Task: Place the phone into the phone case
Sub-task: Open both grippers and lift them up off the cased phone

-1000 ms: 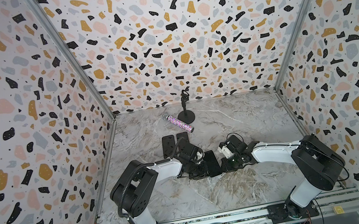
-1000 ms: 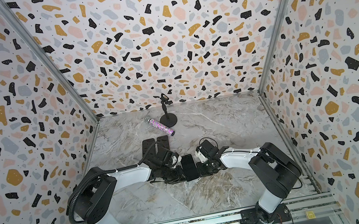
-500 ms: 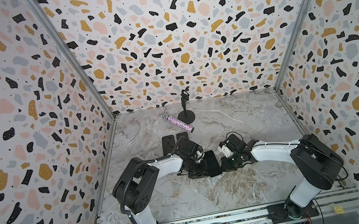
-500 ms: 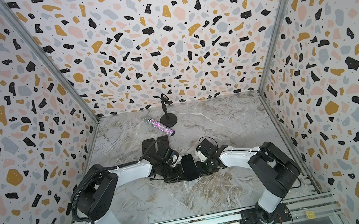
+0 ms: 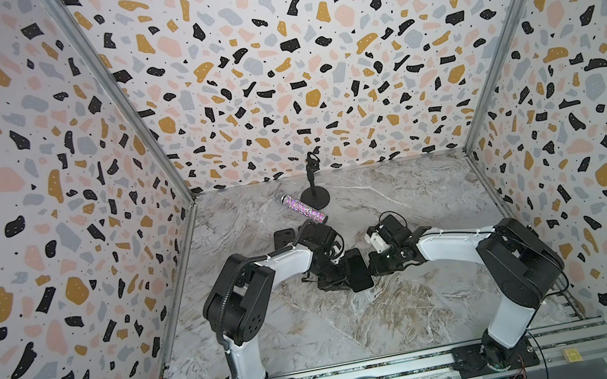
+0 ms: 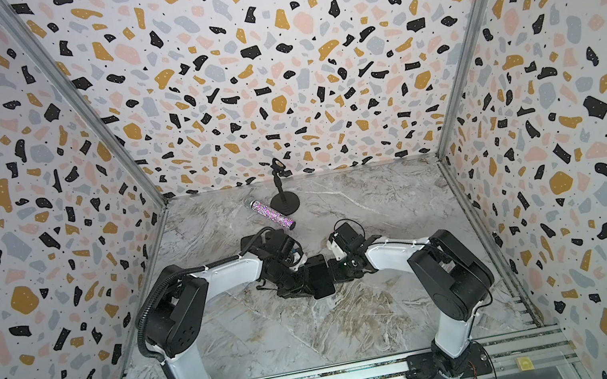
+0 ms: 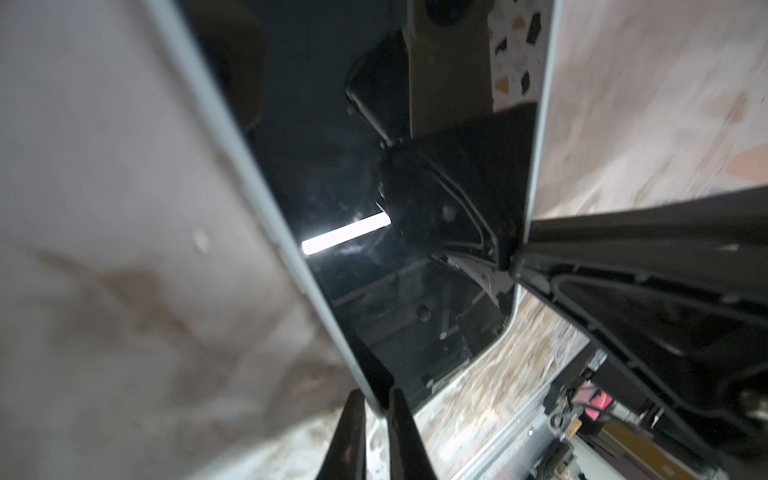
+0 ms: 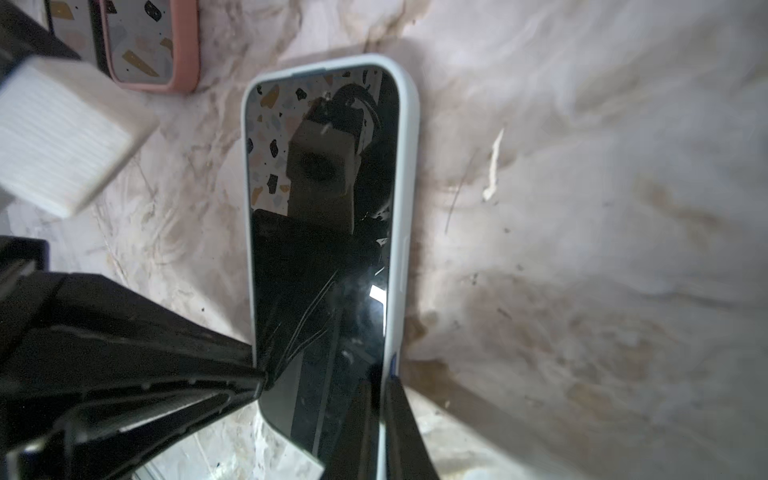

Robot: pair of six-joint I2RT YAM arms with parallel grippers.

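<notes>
Find glossy black slab phone [image 8: 320,249], in pale blue phone case [image 8: 409,166], lying front-to-back between left gripper [image 7: 374,395] and right gripper [image 8: 380,386], each clenched on one long rim.

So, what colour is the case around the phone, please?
Pale bluish-white; the case shows best in the right wrist view.

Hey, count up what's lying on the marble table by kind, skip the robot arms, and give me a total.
Phones: 3, the pale-cased phone, pink-cased phone, dark-edged phone (partly hidden)
Glitter tube: 1
Black stand: 1
Total: 5
</notes>
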